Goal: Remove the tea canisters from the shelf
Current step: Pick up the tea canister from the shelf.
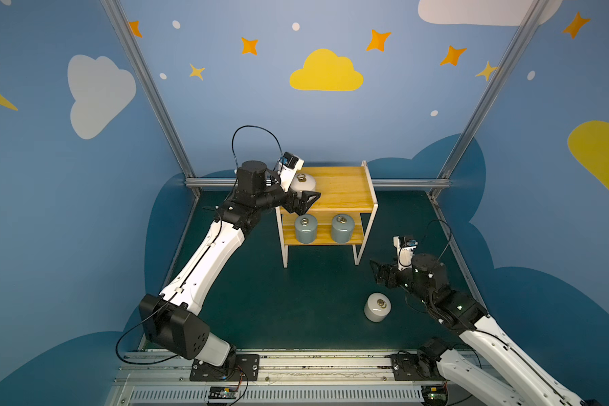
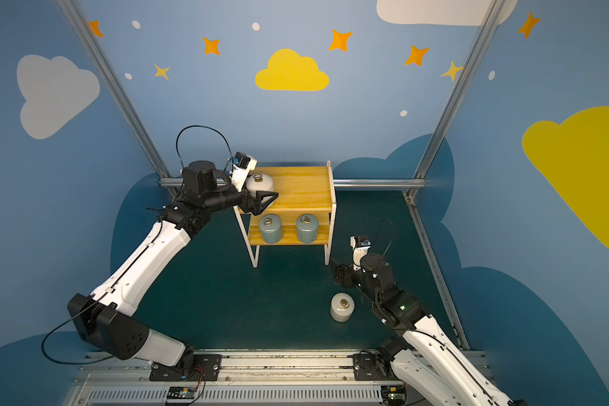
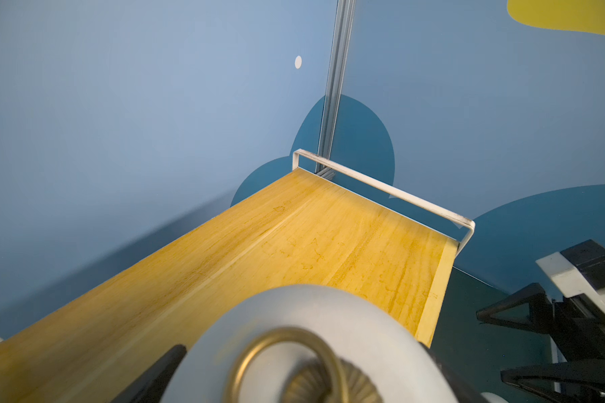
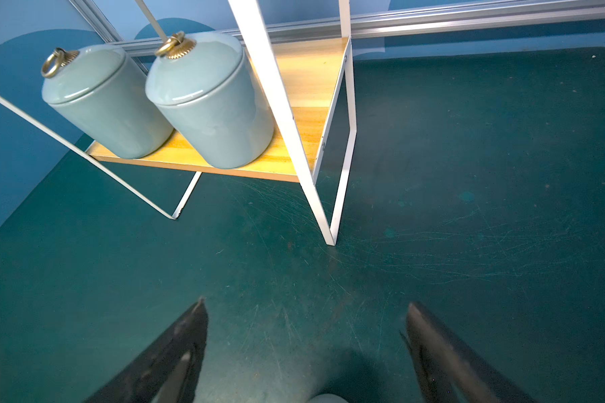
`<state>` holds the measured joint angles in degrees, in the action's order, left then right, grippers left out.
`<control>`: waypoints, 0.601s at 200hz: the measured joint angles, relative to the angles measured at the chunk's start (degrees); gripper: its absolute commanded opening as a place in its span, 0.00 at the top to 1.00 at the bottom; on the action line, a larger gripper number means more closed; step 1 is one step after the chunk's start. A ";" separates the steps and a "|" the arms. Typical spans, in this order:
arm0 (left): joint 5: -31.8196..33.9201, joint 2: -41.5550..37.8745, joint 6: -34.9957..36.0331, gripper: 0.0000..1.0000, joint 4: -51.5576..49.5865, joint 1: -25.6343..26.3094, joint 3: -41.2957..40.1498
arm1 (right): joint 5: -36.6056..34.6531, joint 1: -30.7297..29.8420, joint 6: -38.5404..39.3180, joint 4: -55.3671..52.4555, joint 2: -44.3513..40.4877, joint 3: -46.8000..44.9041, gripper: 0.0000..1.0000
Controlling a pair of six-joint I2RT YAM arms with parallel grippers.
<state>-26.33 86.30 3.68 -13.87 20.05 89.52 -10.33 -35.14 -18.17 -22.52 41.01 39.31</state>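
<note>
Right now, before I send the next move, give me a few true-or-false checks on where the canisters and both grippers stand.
1. Two grey-blue canisters stand upright on the lower board of the shelf. True.
2. The top board carries two white canisters. False: only one white canister is there; the other white canister stands on the table, near the right arm.
3. The left gripper straddles the white canister on the top board. True.
4. The right gripper holds a canister. False: its jaws stand open and empty over the table.
</note>
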 measured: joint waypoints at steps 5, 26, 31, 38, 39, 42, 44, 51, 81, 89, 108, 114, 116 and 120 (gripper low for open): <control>0.00 0.00 -0.02 0.08 0.02 0.00 0.00 | 0.02 0.04 0.00 -0.02 -0.07 0.00 0.09; 0.04 0.00 0.04 0.20 0.00 0.24 0.00 | 0.07 0.17 -0.04 -0.02 -0.46 0.00 0.09; 0.02 0.00 0.00 0.23 0.00 0.26 0.00 | 0.07 0.17 -0.04 0.00 -0.57 0.00 0.09; 0.26 0.00 0.15 0.28 0.17 0.35 0.00 | 0.09 0.17 -0.04 0.00 -0.72 0.00 0.09; 0.26 0.00 0.15 0.28 0.20 0.37 0.00 | 0.09 0.17 -0.04 0.00 -0.76 0.00 0.09; 0.28 0.00 0.13 0.30 0.24 0.39 0.00 | 0.09 0.17 -0.04 -0.02 -0.83 0.00 0.09; 0.26 0.00 0.17 0.31 0.26 0.39 0.00 | 0.09 0.17 -0.04 -0.02 -0.87 0.00 0.09; 0.31 0.00 0.37 0.33 0.24 0.42 0.00 | 0.09 0.17 -0.07 0.00 -1.05 0.00 0.09; 0.46 0.00 0.37 0.37 0.33 0.63 0.00 | 0.07 0.20 -0.09 -0.02 -1.57 0.00 0.09; 0.48 0.00 0.37 0.37 0.35 0.70 0.00 | 0.09 0.22 -0.09 0.00 -1.62 0.00 0.09; 0.46 -0.04 0.37 0.39 0.28 0.96 -0.02 | 0.09 0.26 -0.07 -0.02 -1.62 0.00 0.09; 0.46 -0.07 0.39 0.39 0.26 1.16 -0.02 | 0.07 0.31 -0.07 0.00 -1.62 0.00 0.09; 0.48 -0.07 0.42 0.39 0.24 1.22 0.00 | 0.07 0.33 -0.07 0.00 -1.62 0.00 0.09; 0.50 -0.11 0.44 0.39 0.22 1.40 0.00 | 0.07 0.37 -0.07 -0.02 -1.62 0.00 0.09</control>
<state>-25.82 86.19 4.12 -13.65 21.45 89.52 -10.26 -34.76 -18.24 -22.55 39.40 39.31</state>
